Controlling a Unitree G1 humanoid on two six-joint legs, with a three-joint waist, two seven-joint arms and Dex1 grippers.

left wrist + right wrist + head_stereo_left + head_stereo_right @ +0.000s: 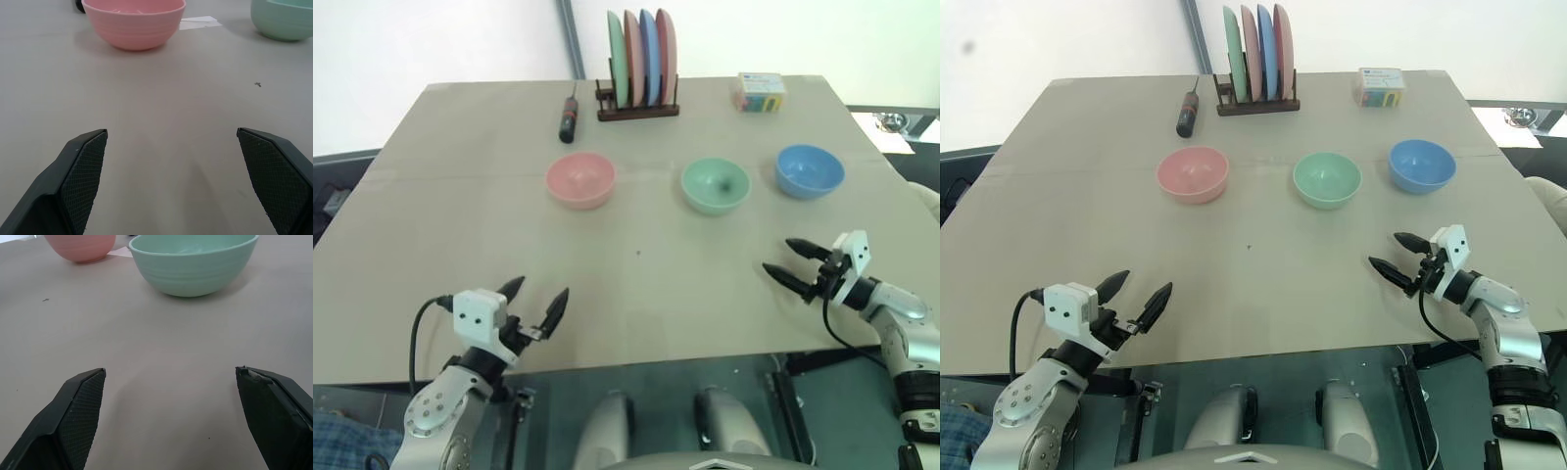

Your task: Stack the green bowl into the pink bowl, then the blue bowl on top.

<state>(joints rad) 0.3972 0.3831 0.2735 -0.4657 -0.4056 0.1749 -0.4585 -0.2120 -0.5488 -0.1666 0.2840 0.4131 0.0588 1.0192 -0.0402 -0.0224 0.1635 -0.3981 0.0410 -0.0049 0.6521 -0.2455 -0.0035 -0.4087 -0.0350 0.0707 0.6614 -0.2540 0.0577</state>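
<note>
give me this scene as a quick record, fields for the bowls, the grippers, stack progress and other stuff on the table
pink bowl: left of the row, empty
green bowl: middle, empty
blue bowl: right, empty
spacing: all three apart on the table
stack progress: nothing stacked yet
left gripper: open, empty, near table edge
right gripper: open, empty, pointed toward green bowl
other: rack of plates, screwdriver, small box at far side
</note>
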